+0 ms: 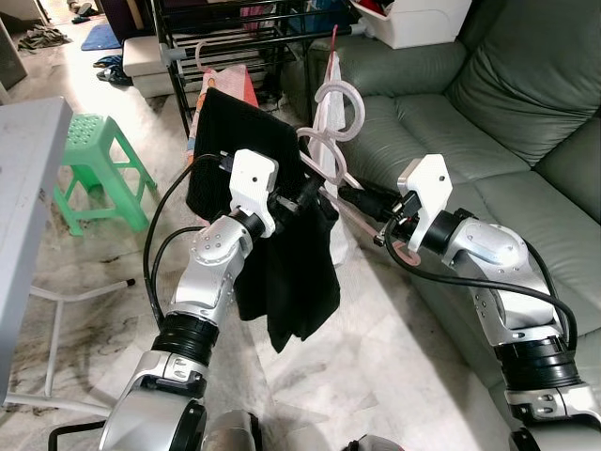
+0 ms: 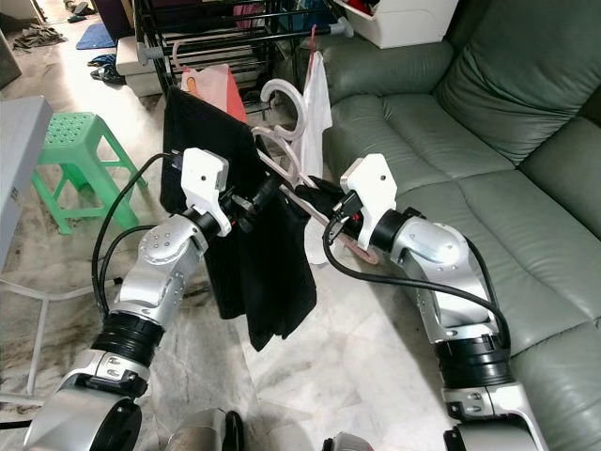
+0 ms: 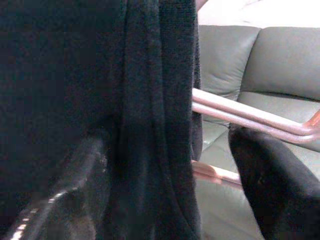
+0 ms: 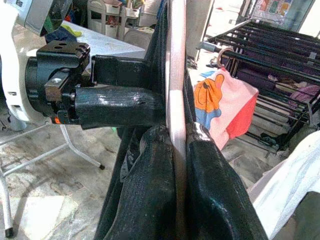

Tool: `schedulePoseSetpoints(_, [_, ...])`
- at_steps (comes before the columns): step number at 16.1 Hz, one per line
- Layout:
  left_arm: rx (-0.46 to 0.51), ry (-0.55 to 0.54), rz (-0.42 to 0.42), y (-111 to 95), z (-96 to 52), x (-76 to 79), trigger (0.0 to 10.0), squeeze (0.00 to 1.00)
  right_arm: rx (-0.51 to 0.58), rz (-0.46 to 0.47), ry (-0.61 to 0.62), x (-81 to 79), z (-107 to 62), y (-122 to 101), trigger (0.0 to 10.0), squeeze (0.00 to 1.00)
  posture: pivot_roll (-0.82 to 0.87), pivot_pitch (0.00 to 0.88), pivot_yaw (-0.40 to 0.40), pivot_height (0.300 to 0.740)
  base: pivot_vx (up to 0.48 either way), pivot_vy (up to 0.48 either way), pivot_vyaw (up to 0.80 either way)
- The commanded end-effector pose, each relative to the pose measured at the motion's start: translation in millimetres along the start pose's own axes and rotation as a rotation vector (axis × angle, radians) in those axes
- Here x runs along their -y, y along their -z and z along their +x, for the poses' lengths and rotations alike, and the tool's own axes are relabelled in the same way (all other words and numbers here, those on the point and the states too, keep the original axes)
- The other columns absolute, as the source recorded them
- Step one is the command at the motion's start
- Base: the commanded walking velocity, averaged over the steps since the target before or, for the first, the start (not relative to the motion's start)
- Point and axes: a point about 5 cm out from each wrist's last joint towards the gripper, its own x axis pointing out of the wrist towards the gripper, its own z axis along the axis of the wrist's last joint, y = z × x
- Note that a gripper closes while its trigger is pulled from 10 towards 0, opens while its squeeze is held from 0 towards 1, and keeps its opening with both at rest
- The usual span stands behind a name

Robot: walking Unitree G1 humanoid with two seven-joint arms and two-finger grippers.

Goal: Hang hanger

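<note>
— Where do we see the hanger (image 1: 331,141)?
— At the middle of the head views: a pale pink plastic hanger, its hook curling up toward twelve o'clock, with a black garment (image 1: 282,244) draped over it and hanging down toward six.

— Any writing we can read?
— None. We only make out an orange cartoon bear printed on a pink cloth (image 4: 227,102) at the drying rack (image 1: 235,28).

— How do our arms sit?
— Both are raised and bent inward, wrists nearly meeting. Our right hand (image 4: 176,135) comes in from three o'clock with its two black fingers pressed together on the hanger's pink bar. Our left hand (image 1: 305,194) reaches from nine o'clock against the black garment; we cannot tell whether its fingers are spread or pinching.

— What lies around?
— The black drying rack stands at twelve o'clock behind the hanger, a white cloth (image 1: 329,103) hanging at its end. A green sofa (image 1: 488,122) fills two to four o'clock. A green stool (image 1: 99,164) stands at ten, beside the grey desk (image 1: 28,160) at nine.
</note>
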Motion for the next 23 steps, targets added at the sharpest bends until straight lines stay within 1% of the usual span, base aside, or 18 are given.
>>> schedulePoseSetpoints(1, [0.02,0.014,0.018,-5,2.7,0.5,0.0,0.0,0.075,-0.023,-0.022,-2.6,1.3,-16,10.0,0.0,-0.07,0.0,0.012,0.74,0.0,0.0,0.0])
schedulePoseSetpoints(2, [0.021,0.009,0.024,-5,2.0,-1.0,0.0,0.0,0.073,-0.022,-0.019,-2.3,0.7,-16,10.0,0.0,-0.07,0.0,0.011,0.74,0.0,0.0,0.0])
schedulePoseSetpoints(4, [0.022,-0.013,0.043,-6,-1.7,-9.8,0.0,0.0,0.057,-0.025,-0.002,1.4,-1.6,-14,10.0,0.0,-0.07,0.0,0.009,0.74,0.0,0.0,0.0])
schedulePoseSetpoints(6, [0.023,-0.019,0.05,-6,-2.9,-12.8,0.0,0.0,0.055,-0.025,0.0,2.2,-2.0,-14,10.0,0.0,-0.07,0.0,0.008,0.74,0.0,0.0,0.0])
schedulePoseSetpoints(10, [0.022,-0.034,0.087,-8,-7.0,-24.9,0.0,0.0,0.041,-0.031,0.004,6.6,-5.6,-13,10.0,0.0,-0.07,0.0,0.002,0.74,0.0,0.0,0.0])
schedulePoseSetpoints(23, [0.036,-0.025,0.104,-8,-5.0,-25.0,0.0,0.0,0.037,-0.037,0.017,8.8,-3.5,-12,10.0,0.0,-0.07,0.0,0.002,0.74,0.0,0.0,0.0])
